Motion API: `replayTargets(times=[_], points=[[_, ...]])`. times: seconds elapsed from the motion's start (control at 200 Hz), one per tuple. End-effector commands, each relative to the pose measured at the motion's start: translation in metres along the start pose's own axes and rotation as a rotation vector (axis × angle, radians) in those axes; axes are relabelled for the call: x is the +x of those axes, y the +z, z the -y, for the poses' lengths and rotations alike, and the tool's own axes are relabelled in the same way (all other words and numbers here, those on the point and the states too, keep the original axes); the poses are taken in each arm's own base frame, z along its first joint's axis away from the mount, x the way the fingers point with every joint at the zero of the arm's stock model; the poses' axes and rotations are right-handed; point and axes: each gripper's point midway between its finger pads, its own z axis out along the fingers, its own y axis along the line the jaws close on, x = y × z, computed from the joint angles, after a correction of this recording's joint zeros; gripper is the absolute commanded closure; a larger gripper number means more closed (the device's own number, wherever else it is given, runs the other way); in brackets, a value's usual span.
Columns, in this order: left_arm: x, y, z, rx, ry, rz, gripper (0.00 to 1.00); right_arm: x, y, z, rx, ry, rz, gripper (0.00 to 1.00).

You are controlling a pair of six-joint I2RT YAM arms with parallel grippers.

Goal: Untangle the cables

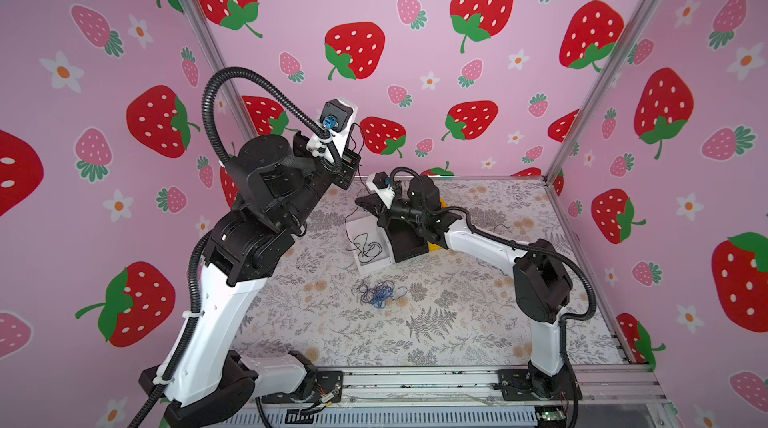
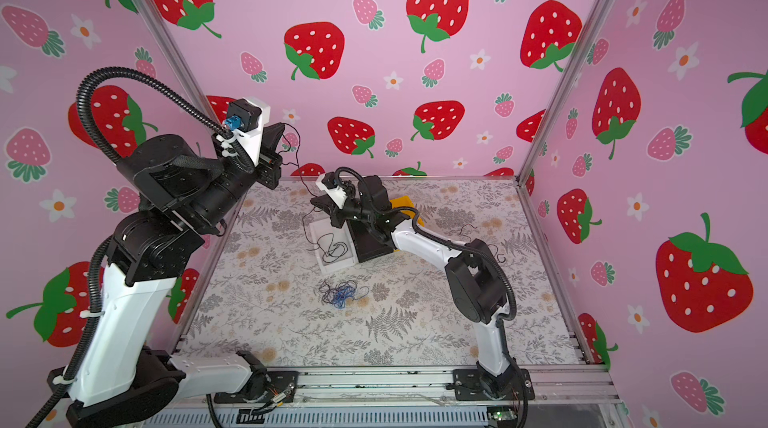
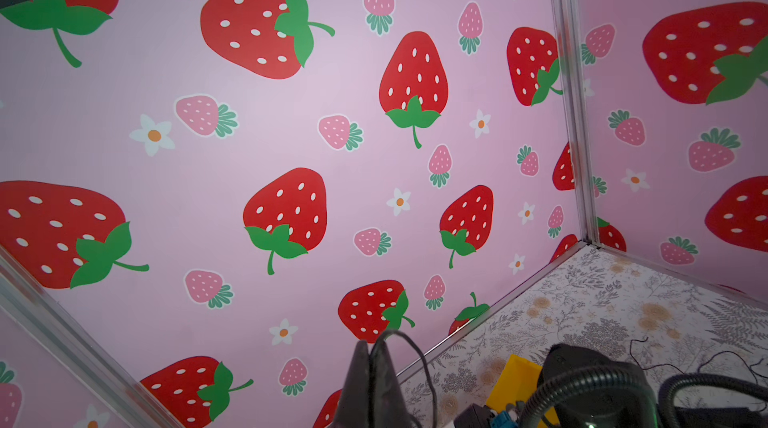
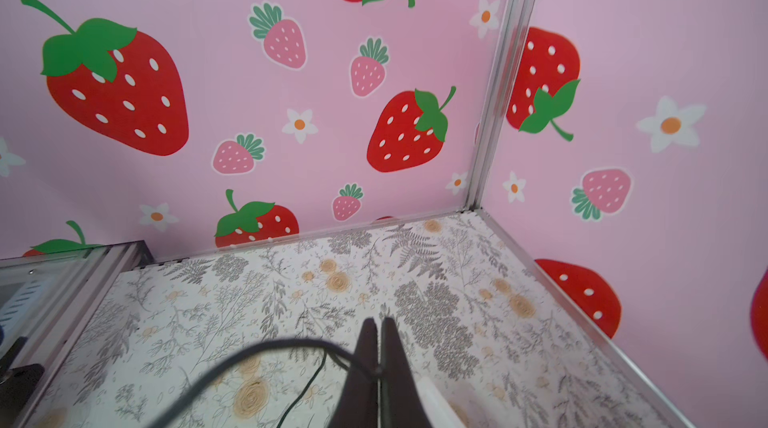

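Note:
One thin black cable (image 2: 300,176) stretches through the air between both grippers. My left gripper (image 2: 281,129) is raised high, shut on a loop of it (image 3: 412,349); the left wrist view has the fingertips (image 3: 360,349) pressed together. Lower, over the white tray (image 1: 376,267), my right gripper (image 1: 359,202) is shut on the same cable (image 4: 270,345), pinched between its fingers (image 4: 388,347). The cable's slack hangs into the tray as a loose coil (image 1: 368,248). A tangle of blue, purple and black cables (image 1: 380,293) lies on the table in front of the tray.
A black bin (image 1: 405,244) and a yellow bin (image 1: 441,201) sit under and behind the right arm. Another thin black cable (image 1: 500,226) lies on the floral table to the right. Pink strawberry walls and metal posts (image 1: 582,114) close in three sides.

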Motion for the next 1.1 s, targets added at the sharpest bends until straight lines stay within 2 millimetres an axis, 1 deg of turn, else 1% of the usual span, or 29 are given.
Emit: replayTargets(times=[0.0, 0.065, 0.165, 0.255, 0.38, 0.445, 0.53, 0.605, 0.75, 0.86, 0.98, 1.01, 1.056, 1.096], points=[[0.008, 0.002, -0.006, -0.049, 0.02, -0.009, 1.0, 0.011, 0.009, 0.014, 0.049, -0.042, -0.063, 1.0], [0.018, 0.002, -0.004, -0.056, 0.02, -0.028, 1.0, 0.017, 0.007, 0.02, 0.067, -0.034, -0.079, 1.0], [0.034, 0.001, -0.005, -0.068, 0.006, -0.054, 1.0, 0.034, 0.006, 0.026, 0.07, -0.009, -0.118, 1.0], [0.049, 0.003, -0.004, -0.073, -0.028, -0.076, 1.0, 0.06, 0.008, 0.028, 0.065, 0.013, -0.162, 1.0], [0.077, 0.008, 0.002, -0.062, -0.07, -0.13, 1.0, 0.1, 0.008, 0.031, 0.073, 0.053, -0.226, 1.0], [0.095, 0.011, 0.004, -0.061, -0.094, -0.165, 1.0, 0.12, 0.007, 0.032, 0.089, 0.071, -0.262, 1.0], [0.12, 0.014, 0.007, -0.057, -0.139, -0.208, 1.0, 0.142, 0.002, 0.039, 0.132, 0.084, -0.305, 1.0], [0.14, 0.016, 0.009, -0.055, -0.177, -0.238, 1.0, 0.15, -0.002, 0.044, 0.156, 0.1, -0.322, 1.0], [0.17, 0.021, 0.015, -0.048, -0.217, -0.298, 1.0, 0.162, -0.01, 0.055, 0.203, 0.103, -0.366, 1.0], [0.194, 0.022, 0.019, -0.051, -0.254, -0.348, 1.0, 0.18, -0.013, 0.053, 0.196, 0.104, -0.428, 1.0], [0.213, 0.014, 0.022, -0.083, -0.301, -0.381, 1.0, 0.202, -0.014, 0.05, 0.173, 0.129, -0.495, 1.0], [0.219, 0.012, 0.021, -0.094, -0.308, -0.392, 1.0, 0.208, -0.014, 0.049, 0.167, 0.14, -0.51, 0.98], [0.227, 0.01, 0.022, -0.101, -0.312, -0.413, 1.0, 0.214, -0.013, 0.047, 0.157, 0.155, -0.519, 0.9], [0.235, 0.009, 0.023, -0.104, -0.314, -0.434, 1.0, 0.215, -0.011, 0.045, 0.142, 0.162, -0.519, 0.86]])
